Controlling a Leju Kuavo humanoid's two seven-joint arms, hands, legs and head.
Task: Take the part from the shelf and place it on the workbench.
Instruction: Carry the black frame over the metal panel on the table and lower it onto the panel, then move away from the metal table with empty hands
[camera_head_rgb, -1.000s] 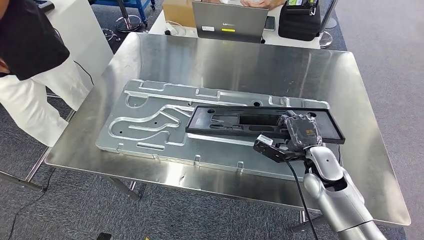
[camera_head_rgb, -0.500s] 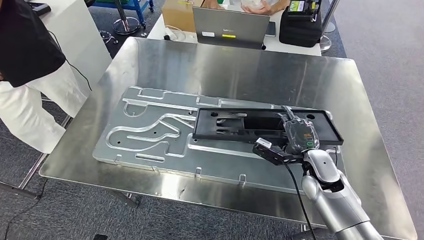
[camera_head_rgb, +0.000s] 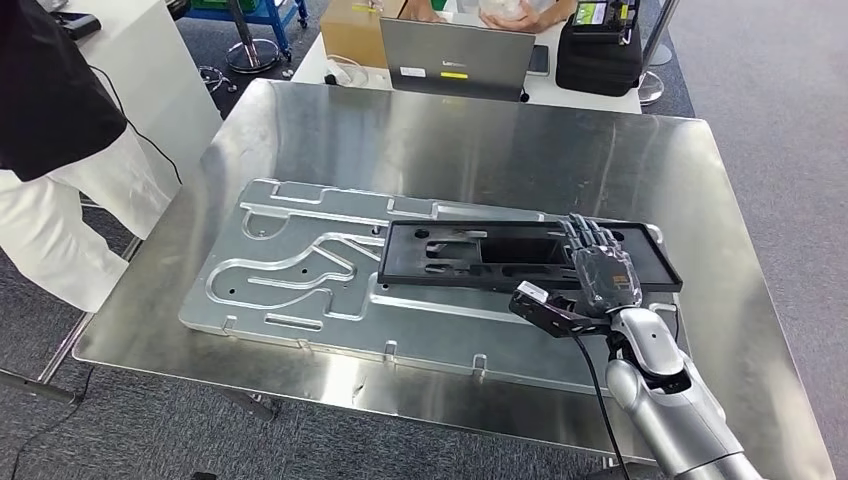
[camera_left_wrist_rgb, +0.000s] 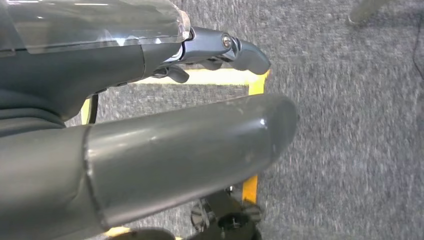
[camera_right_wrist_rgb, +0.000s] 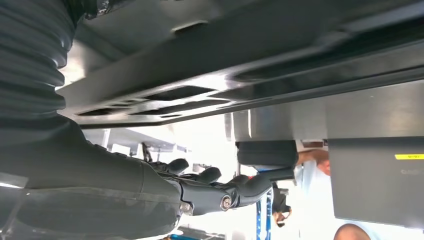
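I see the long black part (camera_head_rgb: 500, 252) lying flat on the metal fixture plate (camera_head_rgb: 300, 270) on the bench (camera_head_rgb: 480, 130), my right robot hand (camera_head_rgb: 603, 272) released, fingers extended above it; it looks rigid, light, best gripped along a rim.

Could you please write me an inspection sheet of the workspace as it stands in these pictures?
Surface: steel workbench, shiny, carrying a machined aluminium plate.
Job's things: black part lies flat across the plate's right half.
Clutter: nothing seen on the workbench.
Hands: right hand lies over the part's right end, fingers straight, gripping nothing; left hand hangs above grey carpet, holding nothing.
Cables: black cable runs down along the right forearm.
Surroundings: laptop, cardboard box and black case on a white table beyond; a person stands at the left.
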